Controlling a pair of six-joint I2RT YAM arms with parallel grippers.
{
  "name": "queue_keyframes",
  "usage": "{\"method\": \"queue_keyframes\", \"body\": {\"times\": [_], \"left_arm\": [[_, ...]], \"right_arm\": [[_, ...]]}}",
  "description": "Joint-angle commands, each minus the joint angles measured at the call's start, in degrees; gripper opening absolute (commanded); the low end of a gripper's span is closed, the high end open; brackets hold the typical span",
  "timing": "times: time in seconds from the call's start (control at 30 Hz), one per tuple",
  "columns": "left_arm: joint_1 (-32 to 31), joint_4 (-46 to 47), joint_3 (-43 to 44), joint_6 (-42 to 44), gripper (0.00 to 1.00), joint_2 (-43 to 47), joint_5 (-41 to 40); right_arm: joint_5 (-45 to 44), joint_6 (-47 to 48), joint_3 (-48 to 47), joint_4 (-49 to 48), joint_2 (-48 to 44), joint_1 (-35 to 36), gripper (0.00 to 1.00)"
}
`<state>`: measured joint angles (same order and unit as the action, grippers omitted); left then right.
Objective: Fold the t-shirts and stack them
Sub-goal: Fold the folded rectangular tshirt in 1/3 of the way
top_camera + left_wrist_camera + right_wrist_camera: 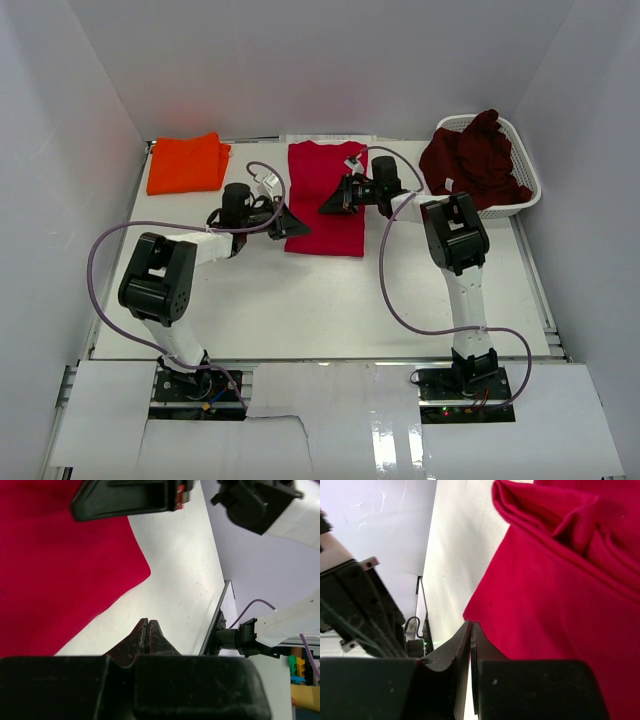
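The crimson red t-shirt (pixel 325 190) lies as a long folded strip at the middle back of the table. My left gripper (pixel 298 229) sits at that shirt's lower left edge. In the left wrist view it (pixel 147 625) is shut over bare table with nothing in it, and the red cloth (pixel 60 570) lies just beside. My right gripper (pixel 326 206) hovers over the strip's middle. Its jaws (pixel 471 627) are shut at the cloth's edge (pixel 560 605), with no cloth showing between them. The orange t-shirt (pixel 187 163) lies folded at the back left. The maroon t-shirt (pixel 472 160) is heaped in the basket.
A white lattice basket (pixel 528 190) stands at the back right corner. White walls close in the table (pixel 300 300) on three sides. Purple cables loop from both arms over the near half of the table.
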<state>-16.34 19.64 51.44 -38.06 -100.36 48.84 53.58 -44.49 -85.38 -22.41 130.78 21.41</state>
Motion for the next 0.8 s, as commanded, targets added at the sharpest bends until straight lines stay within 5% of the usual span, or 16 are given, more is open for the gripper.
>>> {"method": "queue_keyframes", "body": {"times": [0.0, 0.23, 0.77], "left_arm": [[-0.62, 9.26, -1.34, -2.19, 0.00, 0.08, 2.05], [-2.82, 14.55, -0.12, -2.72, 0.00, -7.99, 0.82], [-3.79, 10.25, 5.86, 2.29, 0.00, -18.47, -4.80]], "right_arm": [[1.35, -2.53, -3.99, -4.30, 2.46, 0.65, 0.08], [2.05, -3.15, -6.02, -5.53, 5.71, 0.74, 0.08], [1.26, 0.98, -11.12, 0.18, 10.45, 1.00, 0.08]]}}
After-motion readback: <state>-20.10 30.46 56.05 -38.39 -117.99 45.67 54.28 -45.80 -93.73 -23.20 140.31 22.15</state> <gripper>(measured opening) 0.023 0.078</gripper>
